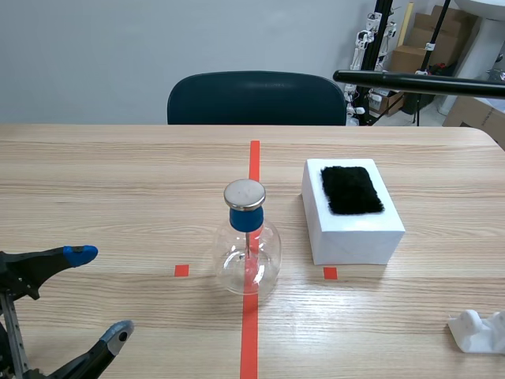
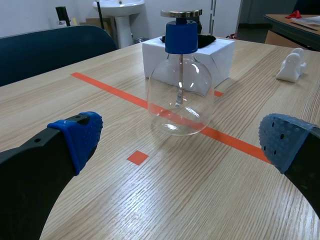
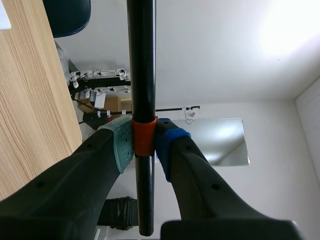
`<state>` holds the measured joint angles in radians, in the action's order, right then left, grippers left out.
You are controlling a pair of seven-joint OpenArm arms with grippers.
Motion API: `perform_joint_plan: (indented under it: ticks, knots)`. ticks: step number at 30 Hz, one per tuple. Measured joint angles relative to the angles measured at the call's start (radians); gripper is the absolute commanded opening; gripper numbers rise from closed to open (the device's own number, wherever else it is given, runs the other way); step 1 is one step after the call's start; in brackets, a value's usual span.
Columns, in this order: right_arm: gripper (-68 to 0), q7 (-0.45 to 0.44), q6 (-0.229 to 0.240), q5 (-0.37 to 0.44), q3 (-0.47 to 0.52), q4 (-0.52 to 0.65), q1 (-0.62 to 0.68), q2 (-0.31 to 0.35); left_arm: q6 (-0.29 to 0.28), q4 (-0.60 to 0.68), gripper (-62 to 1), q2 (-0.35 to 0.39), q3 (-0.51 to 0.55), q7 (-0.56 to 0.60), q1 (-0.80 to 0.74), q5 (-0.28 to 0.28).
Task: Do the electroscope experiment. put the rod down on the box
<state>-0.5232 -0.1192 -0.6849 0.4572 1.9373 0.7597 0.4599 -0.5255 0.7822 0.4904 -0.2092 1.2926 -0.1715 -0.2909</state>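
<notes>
Table (image 1: 118, 174): pale wood, marked with red tape; it carries everything but the rod.
Box (image 1: 355, 233): white, right of the middle tape line, its long side running near to far; a black fur patch (image 1: 352, 189) covers part of its top.
Flask (image 1: 248, 257): clear glass with a blue stopper and a metal cap, on the middle line, just left of the box and apart from it.
Rod (image 1: 418, 81): black, held high over the far right of the table and nearly level; its long axis runs left to right, its free end pointing left.
Right jaws: clamped on the rod at its orange band (image 3: 142, 140), one pad on each side.
Left jaws: spread wide and holding nothing, low at the near left, with the flask ahead of them.
Key relation: the box lies below the rod and seemingly nearer, so the rod probably has to come down and nearer. It lies across the box's length. The right arm holds it; the left is well apart.
</notes>
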Motion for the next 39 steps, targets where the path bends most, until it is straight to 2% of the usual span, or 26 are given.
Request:
perform_joint_plan:
  ticks: [12, 17, 20, 23, 30, 34, 39]
  knots:
    - [-67.7, 0.0, 0.0, -0.007, 0.0, 0.0, 0.0, 0.0, 0.0, 0.0, 1.4, 0.0, 0.0, 0.0, 0.0, 0.0]
    - [-67.8, -0.04, -0.002, -0.008, 0.0, 0.0, 0.0, 0.0, 0.0, 0.0, 1.4, 0.0, 0.0, 0.0, 0.0, 0.0]
    - [-67.8, -0.057, -0.045, -0.026, 0.0, 0.0, 0.016, 0.0, 0.0, 0.0, 1.4, 0.0, 0.0, 0.0, 0.0, 0.0]
    - [-67.8, -0.071, -0.053, -0.026, 0.0, 0.003, 0.048, -0.001, 0.0, 0.0, 1.4, 0.0, 0.0, 0.0, 0.0, 0.0]
    - [-67.7, -0.078, -0.061, -0.034, -0.004, 0.075, 0.075, -0.086, 0.0, 0.0, 1.4, 0.0, 0.0, 0.0, 0.0, 0.0]
    - [-67.7, -0.045, -0.06, -0.034, -0.055, 0.109, 0.111, -0.107, 0.0, 0.0, 1.4, 0.0, 0.0, 0.0, 0.0, 0.0]
    - [-67.7, 0.082, -0.06, -0.026, -0.162, 0.123, 0.128, -0.122, 0.0, 0.0, 1.4, 0.0, 0.0, 0.0, 0.0, 0.0]
